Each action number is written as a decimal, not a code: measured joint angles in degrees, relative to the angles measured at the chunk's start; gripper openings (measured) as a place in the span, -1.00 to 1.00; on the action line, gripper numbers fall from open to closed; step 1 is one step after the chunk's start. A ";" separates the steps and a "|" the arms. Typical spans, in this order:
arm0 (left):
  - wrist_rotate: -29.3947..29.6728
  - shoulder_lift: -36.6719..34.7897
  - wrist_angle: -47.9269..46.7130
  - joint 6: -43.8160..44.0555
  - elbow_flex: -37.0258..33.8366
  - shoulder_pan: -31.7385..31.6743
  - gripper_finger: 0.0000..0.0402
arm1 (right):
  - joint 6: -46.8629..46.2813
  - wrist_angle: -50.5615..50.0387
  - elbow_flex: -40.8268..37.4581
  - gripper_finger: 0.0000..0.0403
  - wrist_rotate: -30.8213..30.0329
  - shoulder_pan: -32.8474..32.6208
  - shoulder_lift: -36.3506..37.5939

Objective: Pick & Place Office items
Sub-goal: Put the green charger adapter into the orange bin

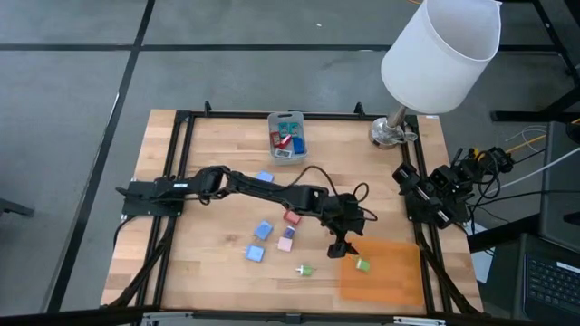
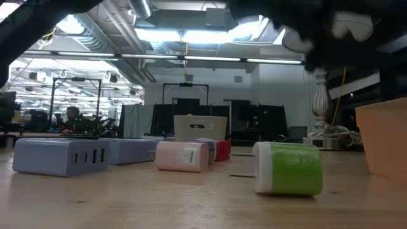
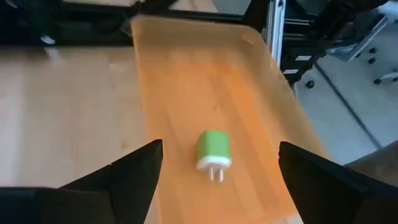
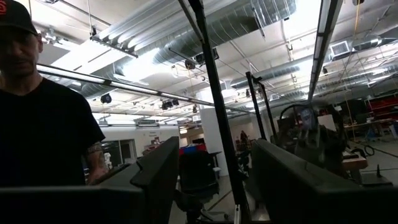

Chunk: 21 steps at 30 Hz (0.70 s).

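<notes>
- Table (image 1: 208,136) of pale wood, seen from above, carries a scatter of small office items; we count several blue, pink and red blocks near its middle.
- We see the left arm stretched across the table, its left gripper (image 1: 340,246) poised at the edge of the orange mat (image 1: 390,281), fingers (image 3: 134,171) spread wide apart with nothing between them.
- In the left wrist view a green charger (image 3: 213,149) lies on its side on the mat, prongs showing, between and beyond the open fingers and touching neither.
- From above, that green charger (image 1: 362,264) sits on the mat's left part, just beside the gripper.
- A second green-and-white plug (image 1: 305,270) rests on bare wood near the mat; in the low view it is the green block (image 2: 287,168) closest to the camera.
- Blue blocks (image 1: 256,253), a pink block (image 1: 285,243) and a red block (image 1: 292,217) lie loosely grouped left of the gripper.
- A grey bin (image 1: 287,136) at the table's far edge holds more pieces.
- A lamp (image 1: 441,41) with a white shade stands at the far right corner.
- The right arm waits folded at the right edge, its right gripper (image 4: 211,180) pointed into the room, fingers held apart; a person (image 4: 37,112) in a black shirt shows in its view.
</notes>
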State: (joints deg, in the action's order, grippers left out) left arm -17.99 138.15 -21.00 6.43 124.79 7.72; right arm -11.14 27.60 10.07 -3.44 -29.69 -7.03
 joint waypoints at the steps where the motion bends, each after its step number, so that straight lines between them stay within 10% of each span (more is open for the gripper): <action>1: 0.24 -0.93 -2.96 -0.27 1.25 -0.29 0.53 | 0.00 0.04 0.00 0.00 0.00 0.00 0.00; 12: 10.49 -6.55 -42.76 -5.79 6.79 1.30 0.50 | -0.01 0.04 -0.02 0.00 0.01 0.00 0.00; 21: 13.05 -5.89 -42.99 1.39 6.74 4.49 0.50 | -0.48 0.00 -0.02 0.00 1.15 0.00 0.00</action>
State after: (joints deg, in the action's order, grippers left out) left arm -4.94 132.27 -63.99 7.82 131.52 12.21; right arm -11.61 27.59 10.04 -2.29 -29.69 -7.03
